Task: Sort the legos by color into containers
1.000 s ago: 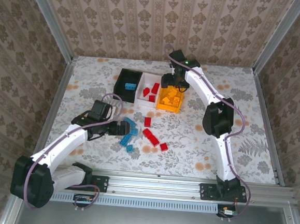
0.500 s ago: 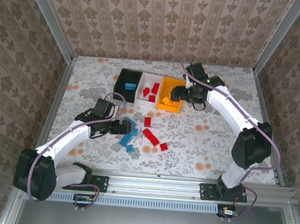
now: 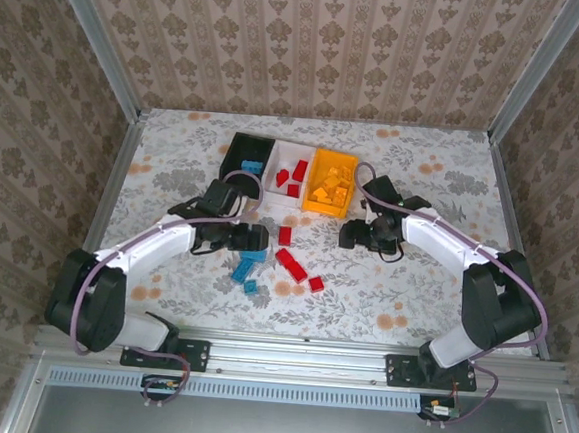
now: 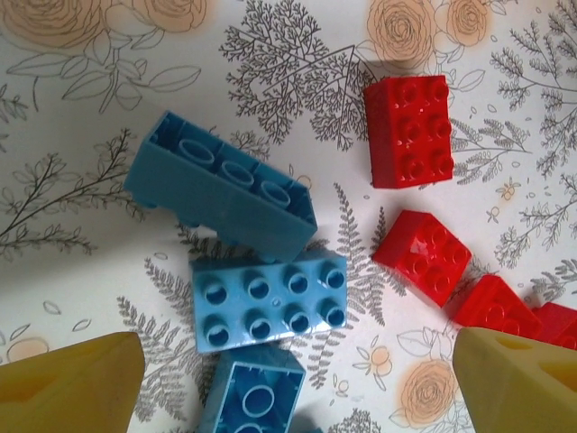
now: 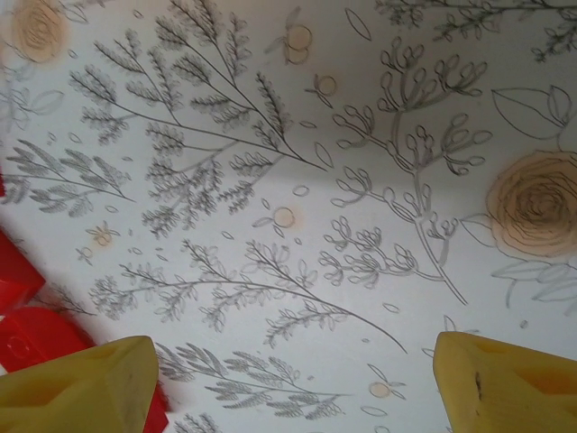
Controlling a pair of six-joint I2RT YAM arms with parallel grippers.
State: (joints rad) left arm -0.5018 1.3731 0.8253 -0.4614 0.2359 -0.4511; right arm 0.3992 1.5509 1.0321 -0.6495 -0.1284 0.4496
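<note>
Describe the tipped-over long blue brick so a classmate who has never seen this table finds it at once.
On the floral table, find the blue bricks in front of the black bin. The tipped brick lies tilted against a flat eight-stud blue brick; unlike it, it shows a hollow underside with three rings in a row.

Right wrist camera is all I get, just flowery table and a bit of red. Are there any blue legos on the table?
Observer: Yes, several blue legos lie in a cluster right below the open left gripper.
Operator: Where are the bins?
Observer: Farther back, joined in a row. From left to right they are the black bin, the white bin and the orange bin.
Operator: What's in the white one?
Observer: A few red legos.
</note>
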